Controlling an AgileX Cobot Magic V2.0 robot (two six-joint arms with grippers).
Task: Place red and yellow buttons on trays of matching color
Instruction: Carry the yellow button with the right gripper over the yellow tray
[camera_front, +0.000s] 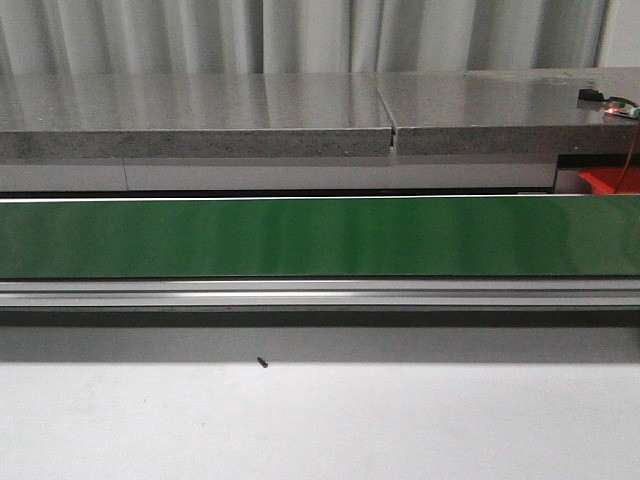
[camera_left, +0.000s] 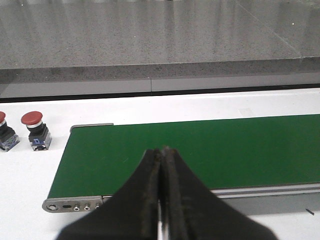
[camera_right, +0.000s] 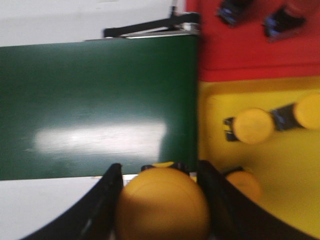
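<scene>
Progress: roughly midway, judged from the trays. Holding a yellow button (camera_right: 162, 202) clamped between the right gripper (camera_right: 161, 200) jaws, near the belt end and just beside the yellow tray (camera_right: 280, 200). Showing yellow buttons (camera_right: 253, 126) already lying in that tray, at about 2 o'clock from the held one, and dark button bases (camera_right: 280, 22) resting on the red tray (camera_right: 235, 55) at about 1 o'clock. Keeping the left gripper (camera_left: 161, 165) pressed together, gripping nothing, hovering over the green conveyor belt (camera_left: 200, 150). Leaving red buttons (camera_left: 35, 131) standing on the white table (camera_left: 30, 170) at about 10 o'clock from the left gripper, just off the belt's end.

Surroundings: belt running bare across the front view, grey stone ledge (camera_front: 300, 115) behind it. Nothing visibly blocking the path to the yellow tray; avoiding the buttons already lying there.
</scene>
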